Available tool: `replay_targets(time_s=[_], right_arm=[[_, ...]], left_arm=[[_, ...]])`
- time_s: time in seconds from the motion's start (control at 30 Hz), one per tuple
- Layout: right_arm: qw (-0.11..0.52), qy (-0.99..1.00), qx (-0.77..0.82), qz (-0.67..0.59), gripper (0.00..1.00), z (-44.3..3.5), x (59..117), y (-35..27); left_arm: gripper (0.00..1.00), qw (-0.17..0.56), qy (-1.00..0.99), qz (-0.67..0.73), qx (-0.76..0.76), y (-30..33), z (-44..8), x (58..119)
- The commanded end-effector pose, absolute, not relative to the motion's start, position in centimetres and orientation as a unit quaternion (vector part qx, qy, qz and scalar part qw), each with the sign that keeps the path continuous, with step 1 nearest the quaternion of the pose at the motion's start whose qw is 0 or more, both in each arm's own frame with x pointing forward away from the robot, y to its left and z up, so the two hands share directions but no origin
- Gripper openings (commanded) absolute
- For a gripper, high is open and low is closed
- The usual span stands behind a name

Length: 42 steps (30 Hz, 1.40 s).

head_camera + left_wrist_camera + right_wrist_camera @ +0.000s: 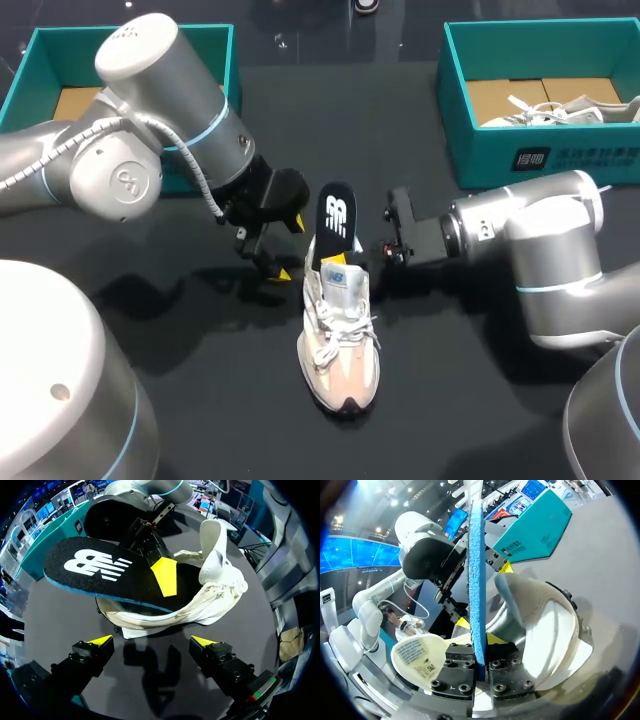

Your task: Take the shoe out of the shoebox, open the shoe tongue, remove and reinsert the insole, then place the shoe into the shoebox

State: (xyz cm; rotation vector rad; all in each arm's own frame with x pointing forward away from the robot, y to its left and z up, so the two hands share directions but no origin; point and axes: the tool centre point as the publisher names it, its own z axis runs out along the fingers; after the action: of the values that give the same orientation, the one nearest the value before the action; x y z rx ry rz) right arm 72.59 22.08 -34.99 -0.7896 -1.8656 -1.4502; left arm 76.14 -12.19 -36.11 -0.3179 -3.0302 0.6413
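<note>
Black counter (pixel 450 400). A pale shoe (pixel 340 360) stands sole-down near its middle; the teal left shoebox (pixel 60 55) and right shoebox (pixel 540 150) sit at its far corners.

My left arm (pixel 170 130) comes in from the left, wrist tilted down, jaws spread wide (nothing between them). My right arm (pixel 520 235) lies level, jaws pinched on the insole (pixel 337 215).
</note>
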Motion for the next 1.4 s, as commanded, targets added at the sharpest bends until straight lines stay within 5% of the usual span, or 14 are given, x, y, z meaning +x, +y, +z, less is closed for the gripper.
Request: replay_targets(time_s=[0.03,0.17,0.27,0.33,0.67,0.83,1.4], right_arm=[[0.324,-0.715,-0.306,-0.538,0.0,-35.5,71.8,22.7],[0.31,-0.719,-0.301,-0.544,0.0,-34.7,72.0,22.7],[0.294,-0.725,-0.291,-0.551,0.27,-33.7,72.5,22.4],[0.283,-0.729,-0.286,-0.554,0.33,-33.1,72.9,22.3],[0.251,-0.741,-0.275,-0.56,0.18,-31.3,75.0,21.5],[0.244,-0.737,-0.273,-0.567,0.0,-31.1,76.5,21.6],[0.322,-0.715,-0.322,-0.531,0.0,-35.2,72.6,22.5]], left_arm=[[1.0,0.014,-0.973,0.205,-0.103,-12.2,-36.2,76.1],[1.0,0.014,-0.973,0.205,-0.103,-12.2,-36.2,76.1],[1.0,0.014,-0.973,0.205,-0.103,-12.2,-36.2,76.1],[1.0,0.014,-0.973,0.205,-0.103,-12.2,-36.2,76.1],[1.0,0.014,-0.973,0.205,-0.103,-12.2,-36.2,76.1],[1.0,0.014,-0.973,0.205,-0.103,-12.2,-36.2,76.1],[1.0,0.014,-0.973,0.205,-0.103,-12.2,-36.2,76.1]])
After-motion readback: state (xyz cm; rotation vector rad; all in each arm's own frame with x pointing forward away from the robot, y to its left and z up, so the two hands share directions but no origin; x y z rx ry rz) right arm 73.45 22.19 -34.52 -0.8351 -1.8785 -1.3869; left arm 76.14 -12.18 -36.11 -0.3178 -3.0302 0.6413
